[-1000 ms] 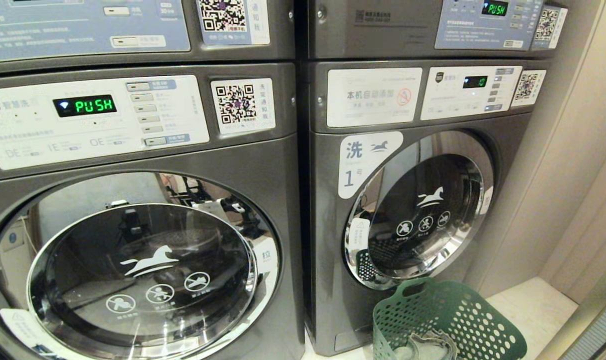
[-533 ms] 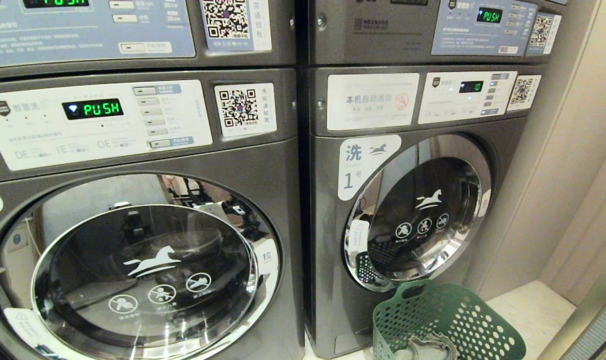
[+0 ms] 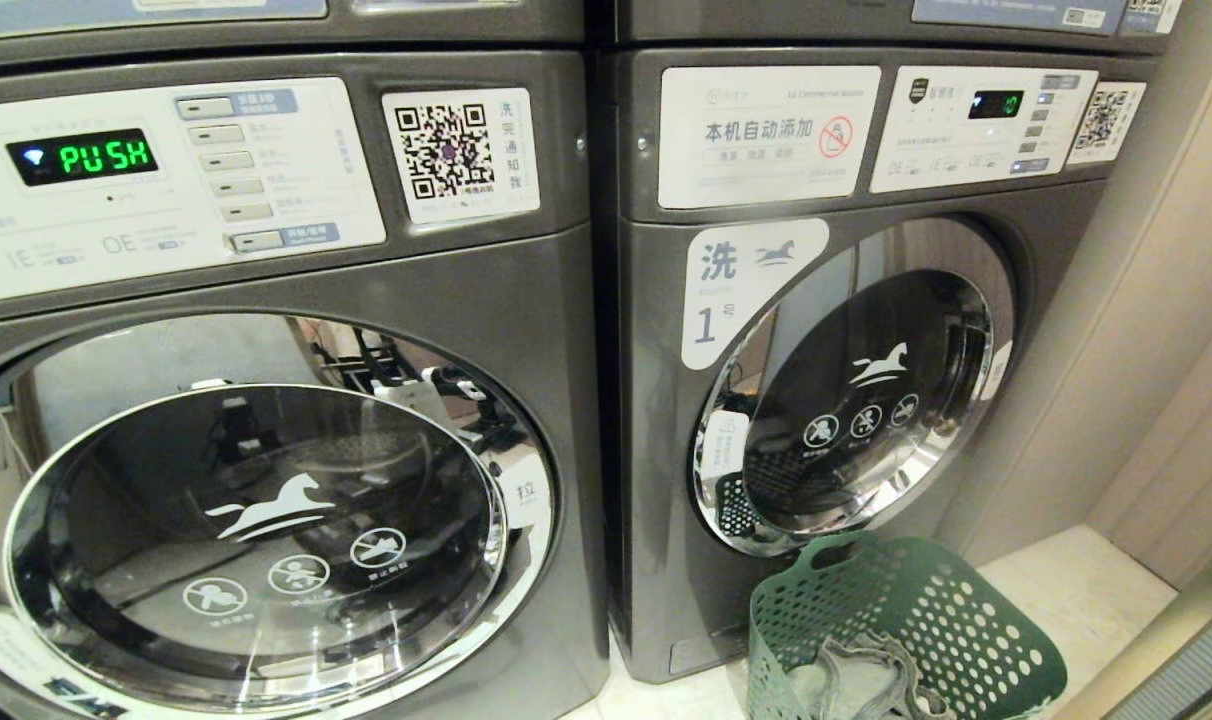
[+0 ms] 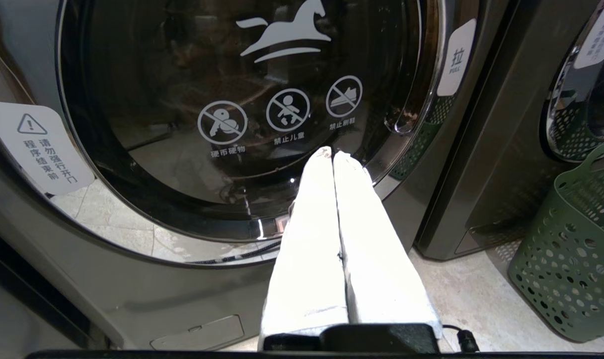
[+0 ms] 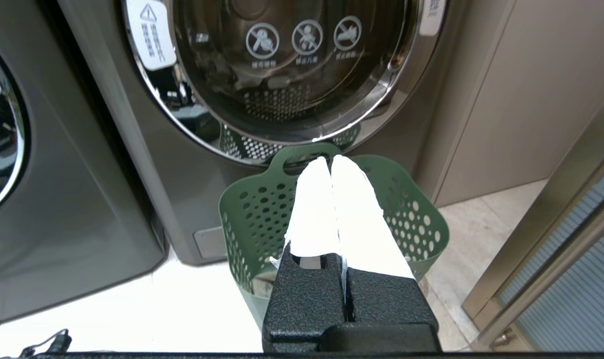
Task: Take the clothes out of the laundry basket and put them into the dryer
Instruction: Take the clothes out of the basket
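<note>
Loading not yet begun: both doors closed, clothes in the basket

The clothes [image 3: 866,680] lie in the green laundry basket [image 3: 926,620] on the pale tiled floor [image 3: 1076,590], just before the right machine [image 3: 666,480] in a narrow alcove; the left machine [image 3: 526,310] reads PUSH. Left hand [image 4: 332,152] and right hand [image 5: 330,160] each hang with fingers pressed together, empty

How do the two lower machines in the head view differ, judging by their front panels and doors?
The left machine reads PUSH in green on its display; the right machine has a smaller display with a short, illegible reading. The right machine has a white numbered label in view beside its door. The green laundry basket stands in front of the right machine, not the left. Both are dark grey with closed round chrome-rimmed doors.
</note>
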Available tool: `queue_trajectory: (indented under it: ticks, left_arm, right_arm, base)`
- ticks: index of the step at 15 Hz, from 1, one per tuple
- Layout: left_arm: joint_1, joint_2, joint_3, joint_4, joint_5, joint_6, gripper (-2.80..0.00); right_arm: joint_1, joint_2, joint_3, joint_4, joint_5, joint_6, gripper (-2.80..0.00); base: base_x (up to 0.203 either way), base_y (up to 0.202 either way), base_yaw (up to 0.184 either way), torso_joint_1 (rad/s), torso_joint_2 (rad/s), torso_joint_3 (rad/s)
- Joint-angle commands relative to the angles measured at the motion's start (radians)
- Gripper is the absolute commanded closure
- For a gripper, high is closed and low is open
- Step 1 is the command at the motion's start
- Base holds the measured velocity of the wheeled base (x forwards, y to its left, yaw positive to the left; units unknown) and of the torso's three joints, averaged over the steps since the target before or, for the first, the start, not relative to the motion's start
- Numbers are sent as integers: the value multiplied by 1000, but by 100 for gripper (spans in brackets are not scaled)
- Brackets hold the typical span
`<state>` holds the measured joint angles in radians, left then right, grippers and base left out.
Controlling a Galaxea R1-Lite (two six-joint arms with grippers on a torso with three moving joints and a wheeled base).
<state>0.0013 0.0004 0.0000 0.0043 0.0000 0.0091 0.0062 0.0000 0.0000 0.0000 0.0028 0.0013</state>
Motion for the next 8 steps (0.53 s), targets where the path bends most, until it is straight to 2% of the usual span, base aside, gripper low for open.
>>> queue_trajectory:
  ticks: [1, 8]
  left_arm:
    - [0, -2, 2, -1, 0, 0, 0]
    - [0, -2, 2, 0, 0, 0, 0]
  right_arm:
    - [0, 0, 0, 0, 0, 0, 0]
    - [0, 0, 0, 0, 0, -5, 0]
  base:
    - [0, 0, 0, 1, -2, -194]
    - [0, 0, 0, 4, 4, -201]
